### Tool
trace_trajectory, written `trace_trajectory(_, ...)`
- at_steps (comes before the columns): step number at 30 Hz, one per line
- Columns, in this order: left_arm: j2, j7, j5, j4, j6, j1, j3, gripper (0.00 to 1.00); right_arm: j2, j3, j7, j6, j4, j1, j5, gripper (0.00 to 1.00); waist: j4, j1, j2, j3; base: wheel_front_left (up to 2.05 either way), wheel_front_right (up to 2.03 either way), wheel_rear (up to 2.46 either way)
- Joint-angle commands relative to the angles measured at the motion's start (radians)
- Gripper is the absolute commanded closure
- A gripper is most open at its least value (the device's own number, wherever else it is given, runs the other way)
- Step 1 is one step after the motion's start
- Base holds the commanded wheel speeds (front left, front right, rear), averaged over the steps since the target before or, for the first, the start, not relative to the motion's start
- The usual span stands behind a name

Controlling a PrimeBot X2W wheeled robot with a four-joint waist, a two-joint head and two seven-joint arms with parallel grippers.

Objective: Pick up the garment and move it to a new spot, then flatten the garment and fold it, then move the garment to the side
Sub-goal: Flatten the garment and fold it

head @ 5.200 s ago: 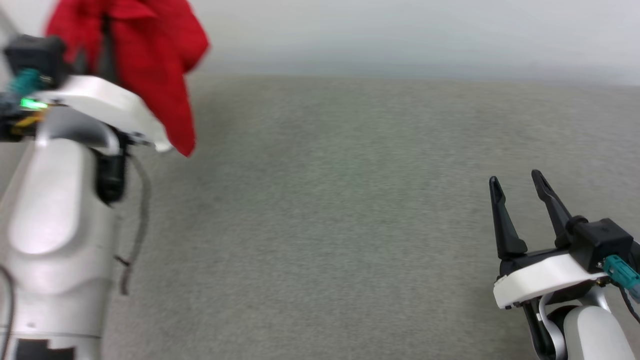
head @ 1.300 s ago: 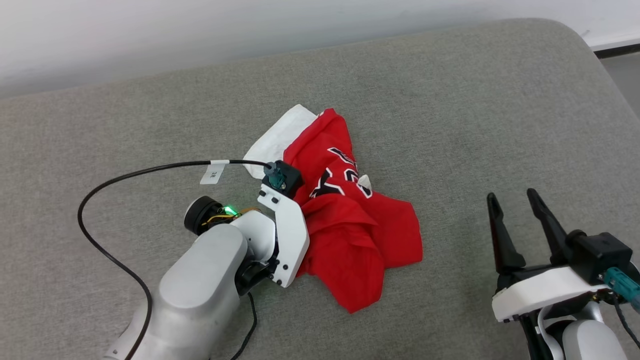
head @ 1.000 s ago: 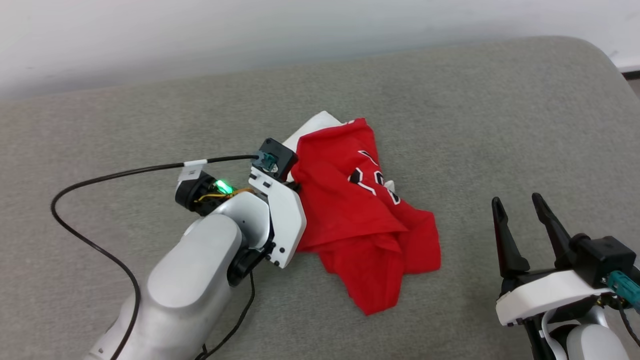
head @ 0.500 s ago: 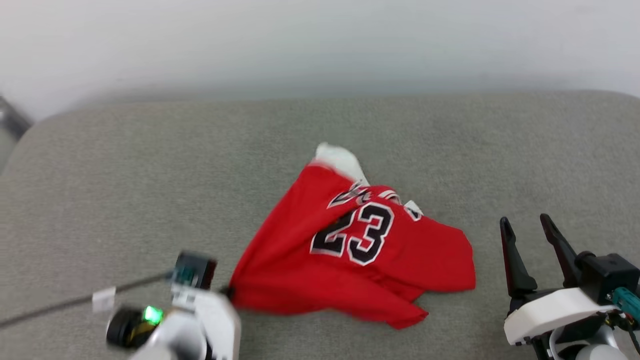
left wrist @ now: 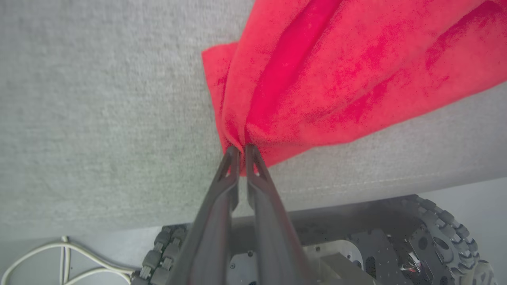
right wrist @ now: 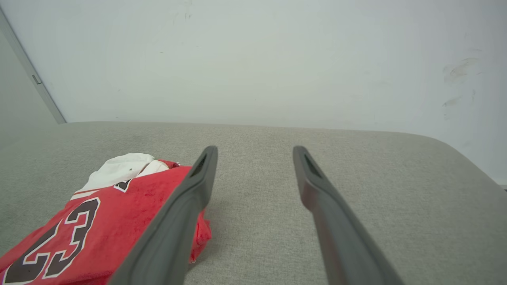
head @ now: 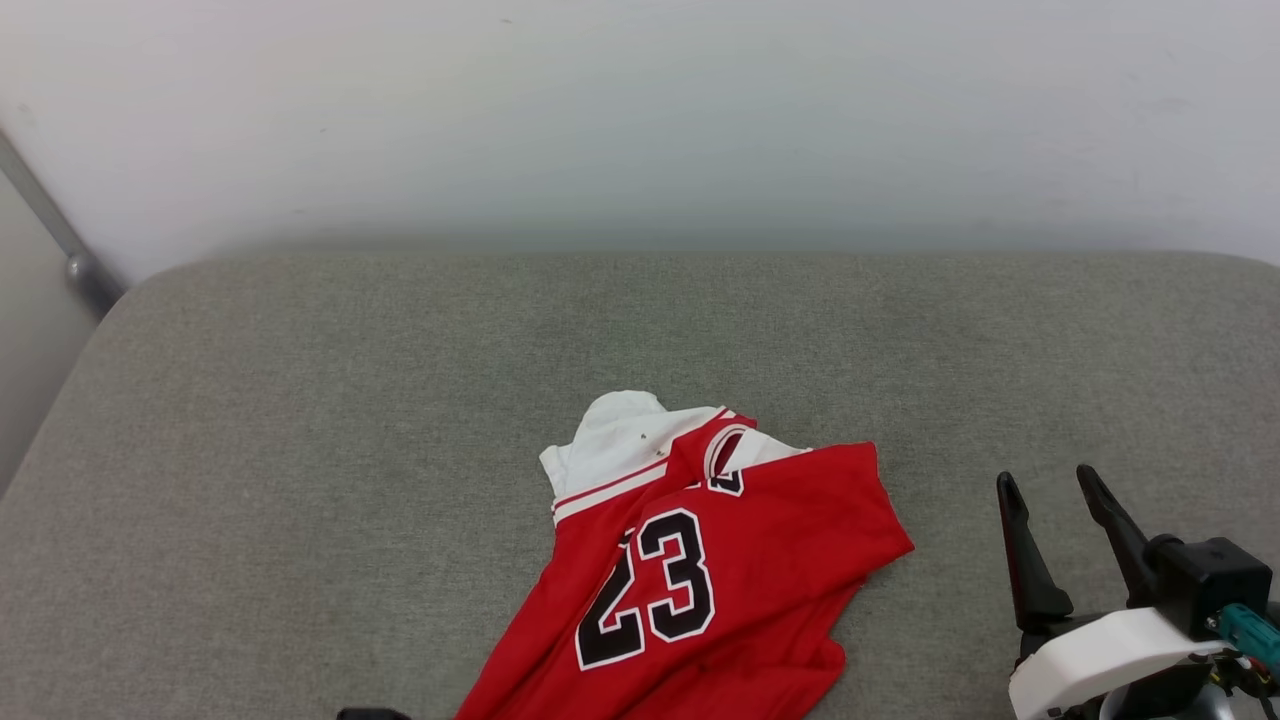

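right gripper (head: 1045, 476) with two long skinny dark fingers tapering to points, glossy white curved wrist shell (head: 1100, 645), chunky black block (head: 1205, 598) with a teal connector (head: 1240, 628), left gripper (left wrist: 241, 147) in dark grey with little slots near the tips, knobbly roller wheels (left wrist: 439, 223), dark perforated base plate (left wrist: 368, 241)

Garment (head: 760, 540) dragged nearer by left claw (left wrist: 241, 147), number unfurled.

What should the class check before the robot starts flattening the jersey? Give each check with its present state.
Left hand shut on the garment's red edge: ok.
Right hand open, holding nothing: ok.
Garment lying flat: not ok, creased, white sleeve bunched.
Number side facing up: ok.
Whole garment on the cushion: cannot tell, it runs past the head view's bottom edge.
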Motion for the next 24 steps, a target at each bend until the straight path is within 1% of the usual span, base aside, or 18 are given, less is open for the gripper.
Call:
trace_trajectory(1, -0.005, -0.031, 0.019, -0.01, -0.004, -0.03, 0.007, 0.0, 0.0, 0.0, 0.003, 0.0, -0.008, 0.013, 0.0, 0.0, -0.001, 0.0002, 0.0, -0.001, 0.0, 0.0, 0.0)
trace_trajectory(10, -0.039, -0.244, 0.124, -0.029, -0.018, -0.164, 0.038, 0.0, 0.0, -0.004, 0.014, 0.0, -0.027, 0.022, 0.001, 0.0, -0.023, 0.0002, 0.0, -0.007, 0.0, 0.0, 0.0)
trace_trajectory(13, -0.05, -0.298, 0.152, -0.025, -0.023, -0.217, 0.043, 0.0, 0.0, -0.002, 0.017, 0.0, -0.033, 0.018, 0.004, 0.0, -0.032, 0.0002, 0.0, 0.001, 0.0, 0.0, 0.0)
trace_trajectory(16, -0.058, -0.322, 0.172, -0.008, -0.041, -0.3, 0.048, 0.0, 0.0, -0.002, 0.017, 0.0, -0.046, -0.003, 0.005, 0.0, -0.044, 0.0002, 0.0, 0.033, 0.0, 0.0, 0.0)
trace_trajectory(20, -0.066, -0.307, 0.181, 0.059, -0.09, -0.449, 0.046, 0.0, 0.0, 0.005, 0.012, 0.0, -0.056, -0.045, 0.003, 0.0, -0.069, 0.0002, 0.0, 0.098, 0.0, 0.0, 0.0)
trace_trajectory(24, -0.064, -0.252, 0.162, 0.165, -0.164, -0.593, 0.034, 0.0, 0.0, 0.018, -0.003, 0.0, -0.045, -0.084, 0.009, 0.0, -0.108, 0.0002, 0.0, 0.163, 0.0, 0.0, 0.0)
